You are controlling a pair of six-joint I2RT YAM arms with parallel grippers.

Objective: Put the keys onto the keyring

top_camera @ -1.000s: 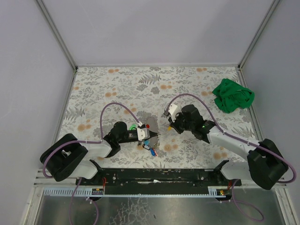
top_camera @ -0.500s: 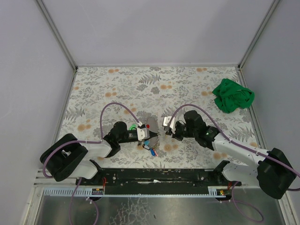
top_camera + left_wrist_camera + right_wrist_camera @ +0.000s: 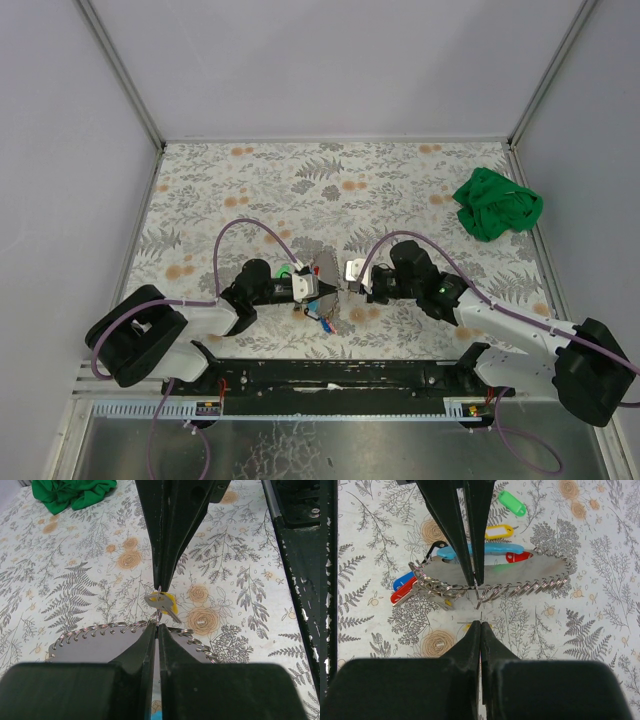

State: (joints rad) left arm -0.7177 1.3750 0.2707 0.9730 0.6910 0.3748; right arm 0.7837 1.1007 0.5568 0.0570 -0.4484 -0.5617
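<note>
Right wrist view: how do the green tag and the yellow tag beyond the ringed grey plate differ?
The green tag is solid colour; the yellow tag shows a white panel. The green tag lies slanted, the yellow tag nearly level. The green tag sits farther from the grey plate than the yellow tag. Both are small oblong plastic pieces lying flat on the floral surface.
</note>
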